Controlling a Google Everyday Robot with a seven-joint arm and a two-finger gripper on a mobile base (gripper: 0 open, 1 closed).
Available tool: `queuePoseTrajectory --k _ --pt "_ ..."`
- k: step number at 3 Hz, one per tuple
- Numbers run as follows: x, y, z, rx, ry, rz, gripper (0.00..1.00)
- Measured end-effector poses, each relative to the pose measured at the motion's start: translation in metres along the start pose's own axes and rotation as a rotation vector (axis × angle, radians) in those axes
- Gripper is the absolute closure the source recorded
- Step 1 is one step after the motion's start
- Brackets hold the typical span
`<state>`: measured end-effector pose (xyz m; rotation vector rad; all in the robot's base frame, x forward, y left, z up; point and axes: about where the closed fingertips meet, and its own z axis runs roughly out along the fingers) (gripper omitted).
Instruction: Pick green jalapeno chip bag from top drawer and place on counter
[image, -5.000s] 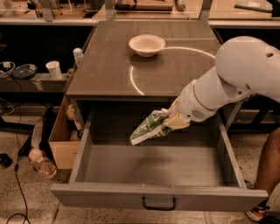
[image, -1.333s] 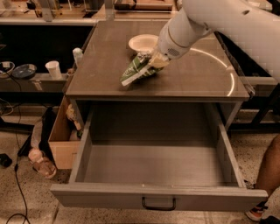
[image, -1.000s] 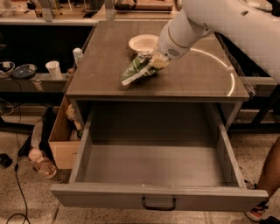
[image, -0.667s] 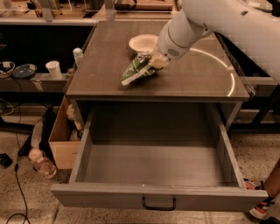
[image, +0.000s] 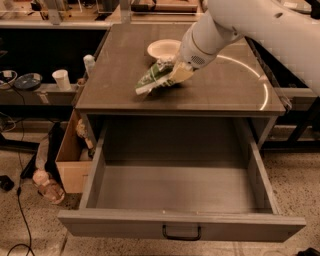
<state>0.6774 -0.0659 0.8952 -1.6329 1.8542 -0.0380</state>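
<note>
Print on the green chip bag (image: 154, 80) is white and light green, but no words can be read. The hand (image: 176, 75) is letting go of the bag's right end, low over the desk (image: 225, 85), just in front of the white bowl (image: 164, 48). The top drawer (image: 180, 227) below stands wide open. A cardboard box (image: 70, 167) sits at the left.

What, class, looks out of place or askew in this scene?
The green jalapeno chip bag is tilted, coming free of the opening claw over the counter, beside the white bowl, not lying flat. The top drawer stands pulled wide open.
</note>
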Motion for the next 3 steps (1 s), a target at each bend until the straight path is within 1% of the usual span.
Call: queuePoseTrajectory --k 1,2,3 --pt "0.0000 0.0000 0.0000 0.000 0.000 0.000 0.04" --pt "0.0000 0.0000 0.0001 0.000 0.000 0.000 0.00" --pt "0.0000 0.0001 0.0001 0.000 0.000 0.000 0.00"
